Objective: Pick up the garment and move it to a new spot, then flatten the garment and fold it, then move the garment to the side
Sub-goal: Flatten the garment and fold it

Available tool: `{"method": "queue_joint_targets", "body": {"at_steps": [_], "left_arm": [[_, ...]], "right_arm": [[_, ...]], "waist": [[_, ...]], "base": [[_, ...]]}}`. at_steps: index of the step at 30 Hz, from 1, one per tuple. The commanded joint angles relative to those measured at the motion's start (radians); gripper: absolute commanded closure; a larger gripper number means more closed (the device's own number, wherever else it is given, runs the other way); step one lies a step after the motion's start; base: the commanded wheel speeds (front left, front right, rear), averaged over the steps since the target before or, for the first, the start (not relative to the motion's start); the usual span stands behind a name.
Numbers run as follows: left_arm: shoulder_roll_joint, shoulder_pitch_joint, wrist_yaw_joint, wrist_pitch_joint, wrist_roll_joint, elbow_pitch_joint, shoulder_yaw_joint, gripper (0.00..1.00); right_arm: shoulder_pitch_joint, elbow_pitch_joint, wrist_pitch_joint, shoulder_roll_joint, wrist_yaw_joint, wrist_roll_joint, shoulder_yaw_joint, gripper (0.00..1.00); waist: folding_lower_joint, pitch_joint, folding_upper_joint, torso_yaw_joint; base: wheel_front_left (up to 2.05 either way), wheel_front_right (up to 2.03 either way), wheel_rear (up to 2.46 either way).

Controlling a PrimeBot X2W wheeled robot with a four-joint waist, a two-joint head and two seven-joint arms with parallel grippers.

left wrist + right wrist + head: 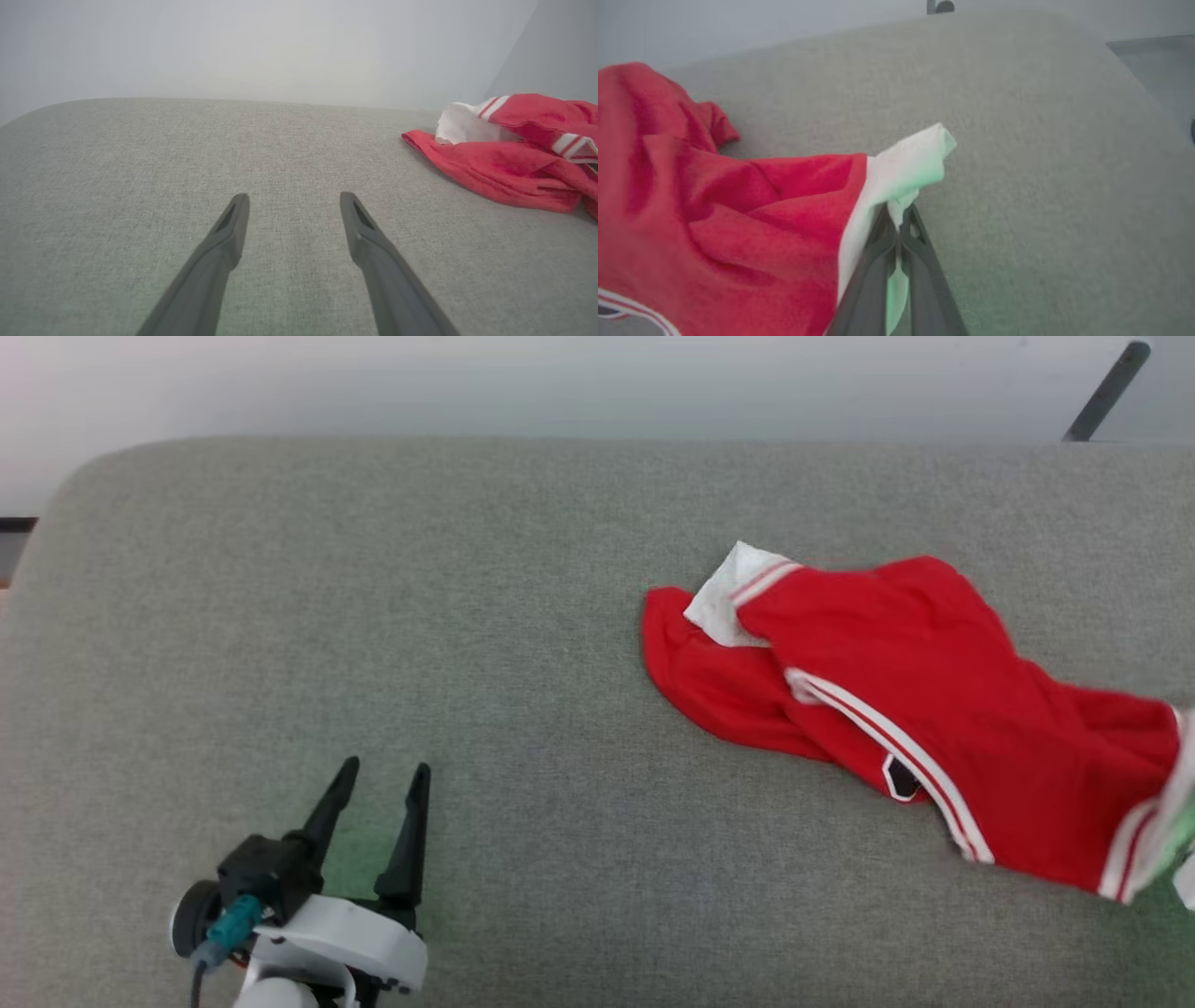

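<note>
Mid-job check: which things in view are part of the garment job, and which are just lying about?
Job:
garment, crumpled on the right
right gripper, shut on its white sleeve
left gripper, open, apart from the garment

Not the job:
grey fabric surface under it all
dark rod beyond the far edge

The grey upholstered surface (373,569) is seen bare across its left and middle, so free passage is offered around the left gripper (386,765). The right side is blocked by the crumpled garment (934,709), heaped from mid-depth to the near right edge
</note>
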Motion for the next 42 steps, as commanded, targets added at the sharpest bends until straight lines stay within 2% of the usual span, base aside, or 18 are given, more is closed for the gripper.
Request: {"method": "queue_joint_targets", "body": {"at_steps": [1, 8, 9, 11, 12, 20, 24, 27, 29, 33, 34, 35, 38, 42], "left_arm": [[0.008, -0.010, -0.002, 0.000, -0.012, -0.003, 0.002, 0.00], [0.028, -0.030, -0.002, 0.000, -0.018, -0.010, 0.009, 0.00], [0.031, -0.031, -0.002, 0.000, -0.019, -0.011, 0.010, 0.00], [0.036, -0.033, -0.002, 0.000, -0.021, -0.012, 0.014, 0.00], [0.038, -0.034, -0.002, 0.000, -0.023, -0.012, 0.015, 0.00], [0.092, -0.069, -0.002, 0.000, -0.047, -0.048, 0.005, 0.00], [0.167, -0.140, -0.002, 0.001, -0.078, -0.068, -0.047, 0.00], [0.238, -0.235, -0.002, 0.056, -0.121, -0.081, -0.128, 0.00], [0.283, -0.318, -0.002, 0.128, -0.173, -0.089, -0.204, 0.00], [0.361, -0.514, -0.001, 0.375, -0.363, -0.080, -0.414, 0.00], [0.364, -0.563, -0.002, 0.445, -0.435, -0.080, -0.468, 0.00], [0.364, -0.563, -0.002, 0.445, -0.435, -0.080, -0.468, 0.00], [0.382, -0.714, -0.002, 0.657, -0.632, -0.047, -0.590, 0.00], [0.392, -0.874, -0.001, 0.881, -0.782, 0.021, -0.730, 0.00]], "right_arm": [[0.004, 0.038, -0.031, 0.027, -0.001, -0.016, -0.053, 1.00], [-0.033, 0.171, -0.131, 0.097, -0.001, -0.097, -0.198, 1.00], [-0.037, 0.184, -0.140, 0.103, -0.001, -0.106, -0.205, 0.91], [-0.051, 0.203, -0.163, 0.108, -0.001, -0.122, -0.224, 0.51], [-0.057, 0.210, -0.177, 0.110, -0.001, -0.127, -0.235, 0.00], [-0.026, 0.187, -0.295, 0.095, -0.001, -0.130, -0.268, 0.00], [0.014, 0.089, -0.361, 0.092, -0.001, -0.061, -0.166, 0.00], [0.060, -0.002, -0.395, 0.083, -0.001, -0.013, -0.062, 0.00], [0.073, -0.062, -0.406, 0.093, -0.001, 0.018, 0.000, 0.00], [0.088, -0.151, -0.403, 0.113, -0.001, 0.046, 0.117, 0.00], [0.084, -0.169, -0.403, 0.120, -0.001, 0.050, 0.140, 0.00], [0.084, -0.169, -0.403, 0.120, -0.001, 0.050, 0.140, 0.00], [0.073, -0.206, -0.399, 0.138, -0.001, 0.056, 0.198, 0.00], [0.054, -0.225, -0.411, 0.155, -0.001, 0.067, 0.260, 0.00]], "waist": [[0.0000, 0.016, 0.0000, -0.012], [0.0000, 0.046, 0.0000, -0.030], [0.0000, 0.048, 0.0000, -0.032], [0.0000, 0.052, 0.0000, -0.039], [0.0000, 0.052, 0.0000, -0.042], [0.0000, 0.042, 0.0000, -0.065], [0.0000, 0.030, 0.0000, -0.080], [0.0000, 0.021, 0.0000, -0.099], [0.0000, 0.021, 0.0000, -0.115], [0.0000, 0.037, 0.0000, -0.152], [0.0000, 0.046, 0.0000, -0.163], [0.0000, 0.046, 0.0000, -0.163], [0.0000, 0.079, 0.0000, -0.196], [0.0000, 0.130, 0.0000, -0.254]], "base": [[0.00, 0.00, 0.00], [0.00, 0.00, 0.00], [0.00, 0.00, 0.00], [0.00, 0.00, 0.00], [0.00, 0.00, 0.00], [0.00, 0.00, 0.00], [0.00, 0.00, 0.00], [0.00, 0.00, 0.00], [0.00, 0.00, 0.00], [0.00, 0.00, 0.00], [0.00, 0.00, 0.00], [0.00, 0.00, 0.00], [0.00, 0.00, 0.00], [0.00, 0.00, 0.00]]}}
